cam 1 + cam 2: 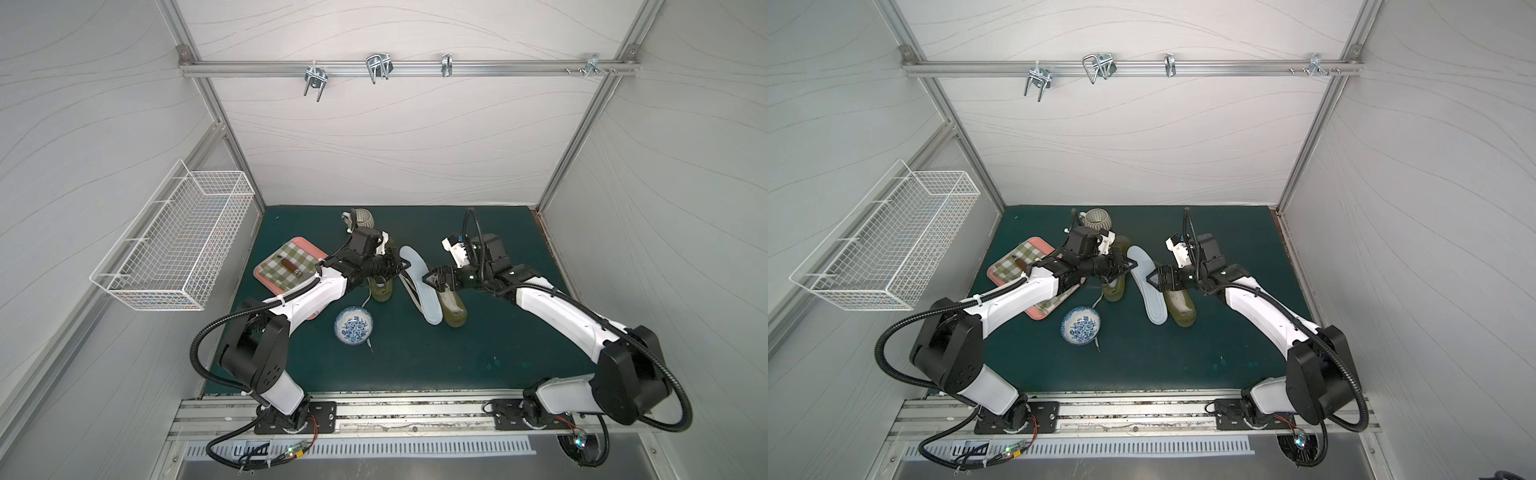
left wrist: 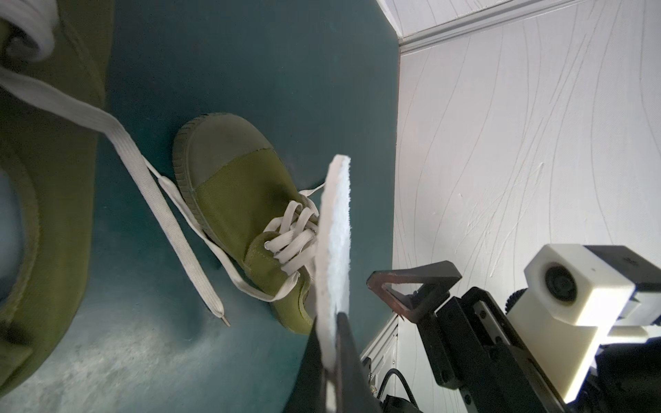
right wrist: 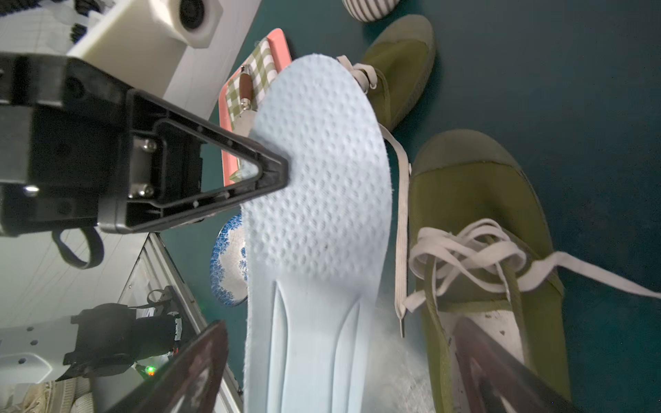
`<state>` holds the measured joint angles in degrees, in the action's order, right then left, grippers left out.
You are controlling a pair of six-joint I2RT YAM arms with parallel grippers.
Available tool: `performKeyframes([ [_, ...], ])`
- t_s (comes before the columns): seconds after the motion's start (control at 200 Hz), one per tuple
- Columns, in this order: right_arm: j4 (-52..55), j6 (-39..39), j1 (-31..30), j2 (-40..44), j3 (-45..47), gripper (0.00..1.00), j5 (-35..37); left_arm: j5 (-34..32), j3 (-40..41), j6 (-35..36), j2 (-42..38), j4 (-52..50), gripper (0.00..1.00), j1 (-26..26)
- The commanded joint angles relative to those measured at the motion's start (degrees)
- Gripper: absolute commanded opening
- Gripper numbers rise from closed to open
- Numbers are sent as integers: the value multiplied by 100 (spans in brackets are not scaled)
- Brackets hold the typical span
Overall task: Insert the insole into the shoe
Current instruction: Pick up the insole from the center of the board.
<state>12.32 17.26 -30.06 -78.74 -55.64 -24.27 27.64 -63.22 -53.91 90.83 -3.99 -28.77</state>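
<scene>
**A:** Left to right, please. What's on the left?

**B:** A pink tray (image 1: 261, 272) and a blue-patterned bowl (image 1: 353, 326), both clear of the work. Then the left shoe (image 1: 381, 291), partly under the left gripper (image 1: 402, 266).

**A:** Which is holding what?

**B:** Its jaws are pressed together on the insole (image 1: 428, 305), pinching the forefoot's long edge. The left wrist view shows the foam edge-on between them.

**A:** Where does the insole sit?

**B:** Between the two olive shoes, tipped up on its side. Whether its heel end rests on the mat (image 1: 415, 365) or hangs just clear, I can't tell from above.

**A:** And the right gripper (image 1: 432, 281)?

**B:** Spread wide, nothing in it, just beside the insole and above the right shoe (image 1: 455, 316).

**A:** So how do we seat it well?

**B:** That shoe is nearer, so aim there. The forefoot points the same way as its toe cap. I'd turn the insole flat and feed the forefoot under the tongue at a shallow angle. The right gripper could brace the collar. Mind the loose lace (image 3: 403, 214) lying between insole and shoe.
</scene>
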Motion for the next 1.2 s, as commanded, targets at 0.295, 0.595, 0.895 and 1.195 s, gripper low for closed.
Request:
performKeyframes([
  [0.295,-1797,544,-433,-560,238,99,-39,-137,-86,-241,-276,-93,0,23],
  [0.595,-2157,283,-885,-834,302,99,953,-291,33,-407,-384,-189,0,25],
  [0.895,-2384,251,-1132,-1000,345,98,1575,-338,177,-571,-429,-128,0,21],
  [1.195,-2198,96,-1107,-1008,200,73,1318,-261,291,-658,-452,-5,0,30],
])
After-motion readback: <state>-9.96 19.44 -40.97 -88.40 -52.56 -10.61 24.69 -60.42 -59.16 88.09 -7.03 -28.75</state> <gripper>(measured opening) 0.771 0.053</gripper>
